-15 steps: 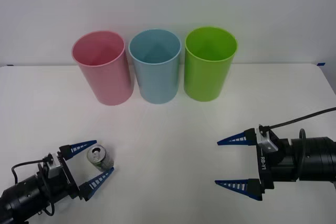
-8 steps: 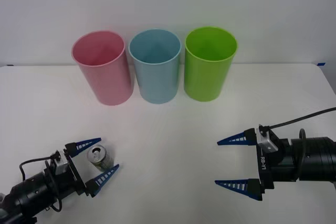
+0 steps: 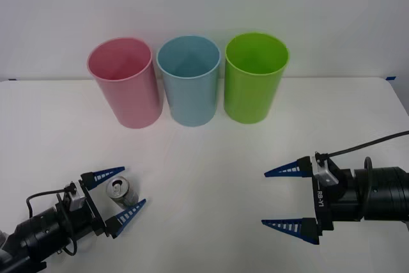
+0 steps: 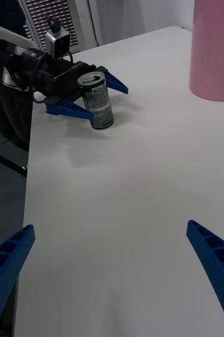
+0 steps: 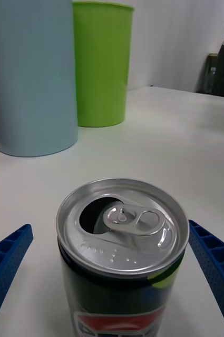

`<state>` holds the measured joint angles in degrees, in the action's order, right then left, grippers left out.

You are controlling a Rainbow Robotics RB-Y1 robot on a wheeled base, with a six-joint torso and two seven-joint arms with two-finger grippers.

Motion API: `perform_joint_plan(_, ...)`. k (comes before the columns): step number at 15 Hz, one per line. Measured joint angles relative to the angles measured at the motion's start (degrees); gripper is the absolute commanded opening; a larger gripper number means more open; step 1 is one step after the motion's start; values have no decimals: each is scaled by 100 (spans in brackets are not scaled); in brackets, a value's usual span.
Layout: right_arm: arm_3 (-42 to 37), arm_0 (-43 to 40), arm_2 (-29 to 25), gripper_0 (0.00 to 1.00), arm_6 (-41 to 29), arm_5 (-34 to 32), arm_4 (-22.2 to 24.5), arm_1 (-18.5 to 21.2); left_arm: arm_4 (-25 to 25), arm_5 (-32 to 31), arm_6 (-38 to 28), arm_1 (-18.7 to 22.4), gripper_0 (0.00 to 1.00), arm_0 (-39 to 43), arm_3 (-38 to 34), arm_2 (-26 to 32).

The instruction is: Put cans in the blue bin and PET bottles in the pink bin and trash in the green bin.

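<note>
The left gripper (image 3: 114,194) is spread wide around the can (image 3: 120,192), which stands upright on the white table (image 3: 211,158) between the ribbed blue fingers, untouched. The can has a silver top, opened tab and dark printed body. Behind stand three smooth, tapered plastic bins: pink (image 3: 126,82), blue (image 3: 189,80), green (image 3: 254,77). The right gripper (image 3: 289,200) hangs open, well apart.

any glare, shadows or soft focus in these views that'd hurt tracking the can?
Front view: even light, the can casts only a faint shadow between the left tool fingers. Left wrist view: soft sheen on the silver lid, bins behind slightly soft. Right wrist view: can label readable, pink bin cropped at the edge; right tool open.
</note>
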<state>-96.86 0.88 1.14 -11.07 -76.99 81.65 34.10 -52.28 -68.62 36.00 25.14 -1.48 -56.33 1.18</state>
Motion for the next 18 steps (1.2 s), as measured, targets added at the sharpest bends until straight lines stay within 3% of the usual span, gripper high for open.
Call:
perform_joint_plan(1,0,0,0,100,0,0,0,0,0,0,-2,0,93,5,0,1)
perform_joint_plan(3,0,0,0,100,0,0,0,0,5,-13,3,0,61,6,0,-3)
perform_joint_plan(5,0,0,0,100,0,0,0,0,29,-25,-2,0,16,7,0,-3)
perform_joint_plan(6,0,0,0,100,0,0,0,0,48,-26,2,-3,3,7,0,-3)
perform_joint_plan(18,0,0,0,100,0,0,0,0,104,-27,-14,-1,0,-10,0,-3)
